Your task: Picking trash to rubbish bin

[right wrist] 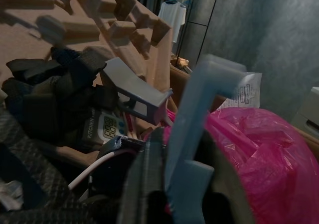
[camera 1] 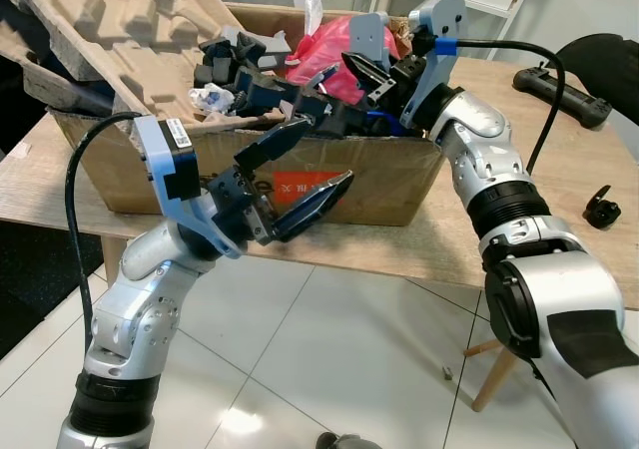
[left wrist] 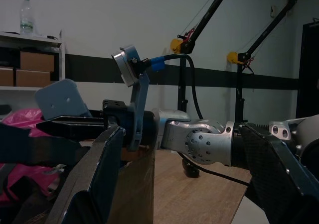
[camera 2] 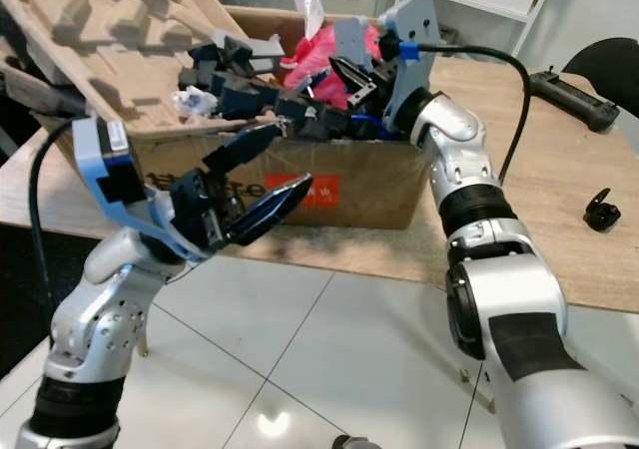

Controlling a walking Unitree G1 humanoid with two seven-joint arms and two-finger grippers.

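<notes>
Left tool [camera 1: 300, 170] spread wide before brown cardboard box [camera 1: 389, 185] on wooden bench [camera 1: 559, 170]. Right tool [camera 1: 364, 70] inside box holding grey plastic piece [camera 2: 351, 42] beside pink plastic bag [camera 1: 324, 50].

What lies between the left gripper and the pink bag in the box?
In the left eye view, black foam pieces fill the stretch between left gripper and pink bag.

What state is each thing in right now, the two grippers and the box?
Left gripper: fingers open, empty, at the box's front wall.
Right gripper: inside the box, by the pink bag.
Cardboard box: open, heaped with trash.
Pink bag: crumpled, in box.
</notes>
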